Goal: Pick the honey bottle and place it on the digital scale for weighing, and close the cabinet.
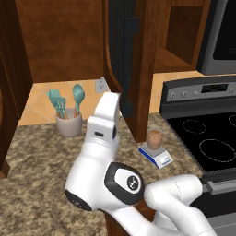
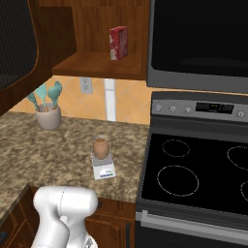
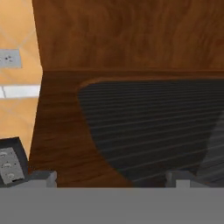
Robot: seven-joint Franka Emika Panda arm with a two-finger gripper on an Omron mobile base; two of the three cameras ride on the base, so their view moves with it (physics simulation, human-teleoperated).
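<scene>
Honey bottle sits upright on the scale, one bottle on one scale, on the speckled counter just left of the stove. In the right base view the bottle covers most of the scale's platform, with the white front panel showing below it.

One cabinet door stands open, swung out edge-on above the counter, its long dark bar handle facing the arm. The hand view looks straight at this door from close by, with its dark ribbed rounded panel across most of the picture. The gripper's two fingertips stand wide apart at the bottom of that view, with nothing between them; whether they touch the door cannot be told.

Inside the open cabinet, one red box stands on the shelf. One beige cup on the counter by the wall holds three teal utensils. One wall outlet shows on the tan backsplash. The stove's black top has four ring marks in the right base view, two of them cut off by the edge. A dark-fronted microwave hangs above the stove.
</scene>
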